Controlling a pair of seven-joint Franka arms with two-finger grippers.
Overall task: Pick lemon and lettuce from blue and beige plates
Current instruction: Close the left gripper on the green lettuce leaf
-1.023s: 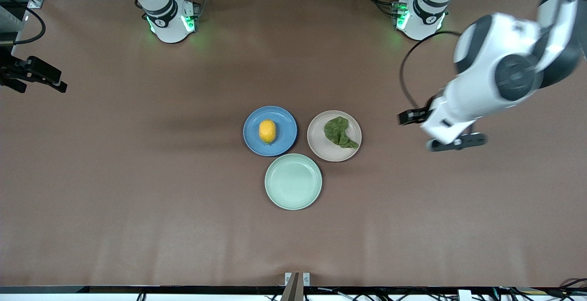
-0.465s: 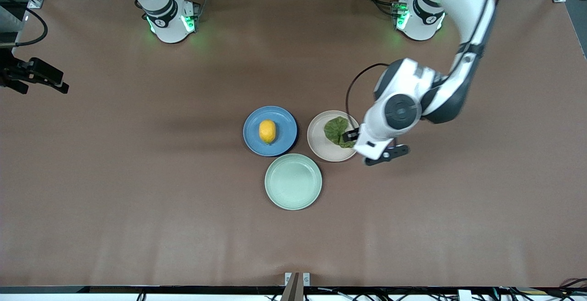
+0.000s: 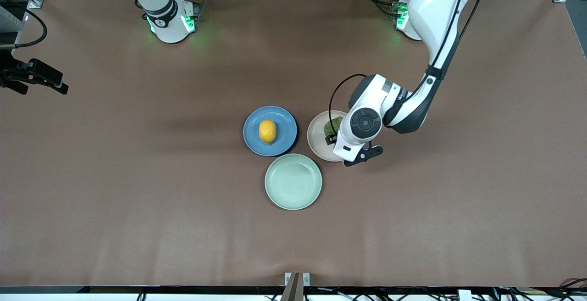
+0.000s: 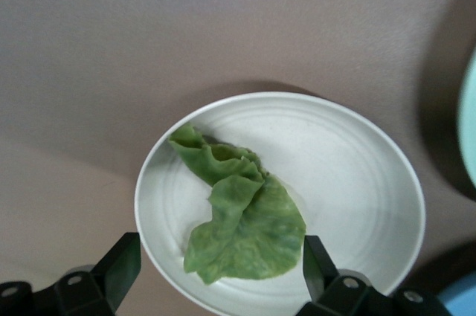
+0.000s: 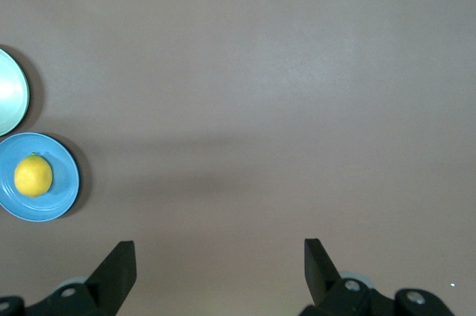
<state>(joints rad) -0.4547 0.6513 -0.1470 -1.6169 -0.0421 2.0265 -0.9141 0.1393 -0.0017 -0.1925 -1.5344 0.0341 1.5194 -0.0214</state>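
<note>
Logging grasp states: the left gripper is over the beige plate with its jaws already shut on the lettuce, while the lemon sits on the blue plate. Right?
Not quite. The left gripper is over the beige plate, but its jaws are open, one on each side of the lettuce, which lies flat on the plate; the left wrist view shows this. The lemon does sit on the blue plate.

green plate point(image 3: 293, 181), brown table point(image 3: 137, 200)

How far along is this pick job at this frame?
Nothing is picked yet. The lettuce still lies on the beige plate, with the open left gripper over it. The lemon sits on the blue plate; the right gripper waits, open, over bare table.
</note>
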